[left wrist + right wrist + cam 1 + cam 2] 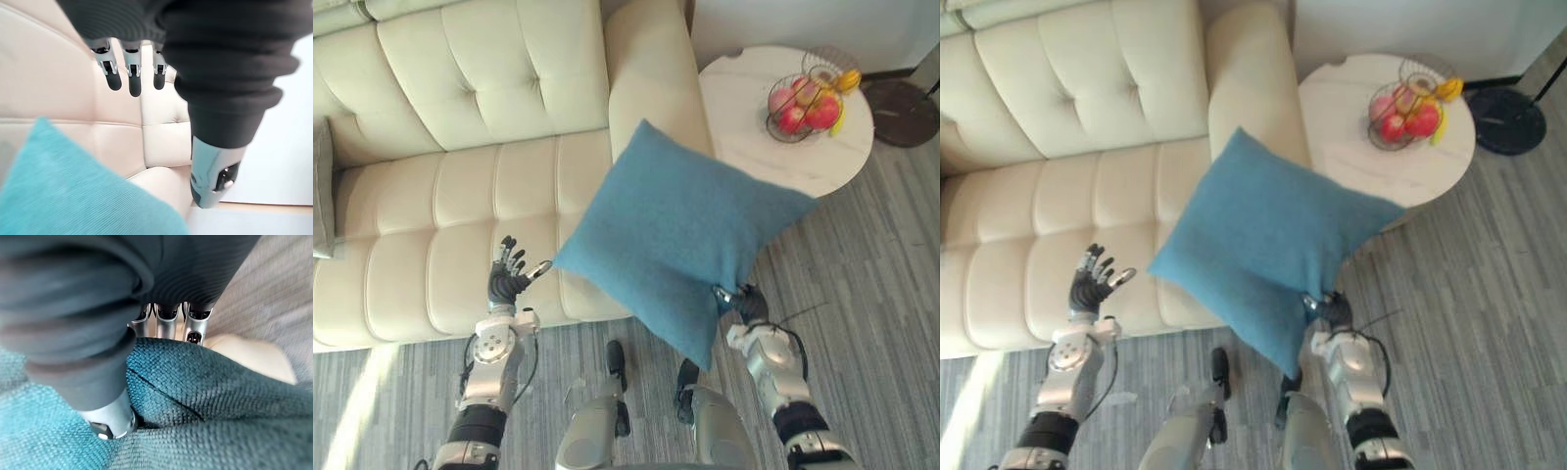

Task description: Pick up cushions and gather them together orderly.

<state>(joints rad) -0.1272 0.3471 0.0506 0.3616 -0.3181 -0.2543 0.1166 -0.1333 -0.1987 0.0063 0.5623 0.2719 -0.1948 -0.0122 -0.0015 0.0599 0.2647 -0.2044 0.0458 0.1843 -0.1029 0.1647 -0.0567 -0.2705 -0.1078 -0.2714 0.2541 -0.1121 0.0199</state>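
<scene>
Right hand (749, 304) pinches the blue cushion (680, 235) by its lower corner; left hand (506, 277), fingers (133, 73) spread, hovers just beside its left corner.

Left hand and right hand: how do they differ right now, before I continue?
The left hand is open, fingers spread, and holds nothing; the right hand is shut on a lower edge of the blue cushion, holding it up. The left hand is over the front of the sofa seat; the right hand is over the floor, off the sofa's end. Both are raised in front of the robot.
</scene>
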